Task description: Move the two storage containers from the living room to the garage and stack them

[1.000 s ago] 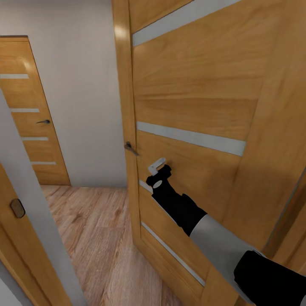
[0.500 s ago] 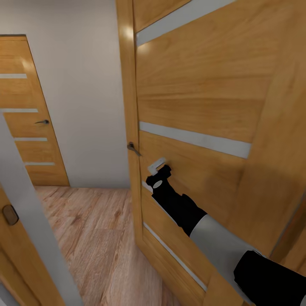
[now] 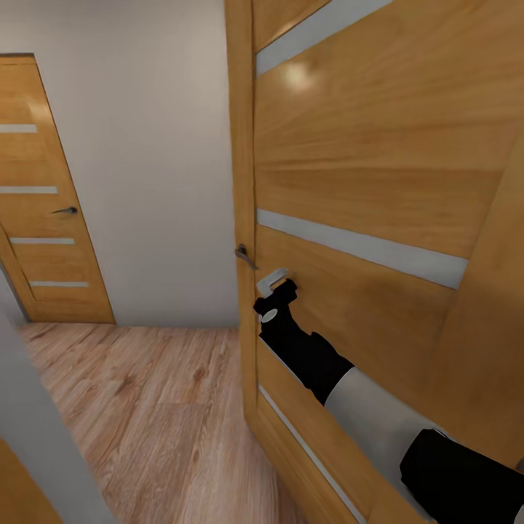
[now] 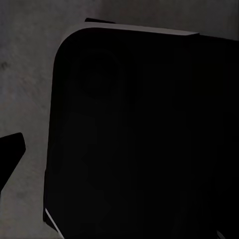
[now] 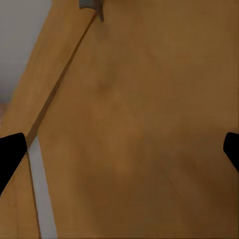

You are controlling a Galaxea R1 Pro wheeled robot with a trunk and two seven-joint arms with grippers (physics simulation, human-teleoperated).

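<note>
Storage containers are not to be seen at this moment, so neither is in hand, and as I judge it the carrying and the stacking in the garage are all still to do; the job right now is getting through a doorway.

The right gripper (image 3: 274, 285) is up against the face of a light-wood door (image 3: 378, 182), just beside and a little below its dark lever handle (image 3: 244, 255). In the right wrist view its two dark fingertips (image 5: 10, 157) stand far apart at the picture's edges with bare door panel between them, so the claw is spread wide and grasps nothing; the handle (image 5: 92, 6) lies just ahead of it. The left wrist view is taken up by a dark rounded shape (image 4: 139, 134) over a grey surface, and I cannot tell how that claw stands.

Beyond the door's edge, away from the claw, lies a wood-plank floor (image 3: 145, 407), a plain white wall (image 3: 153, 160), and a second closed door (image 3: 44, 196) with pale stripes.
</note>
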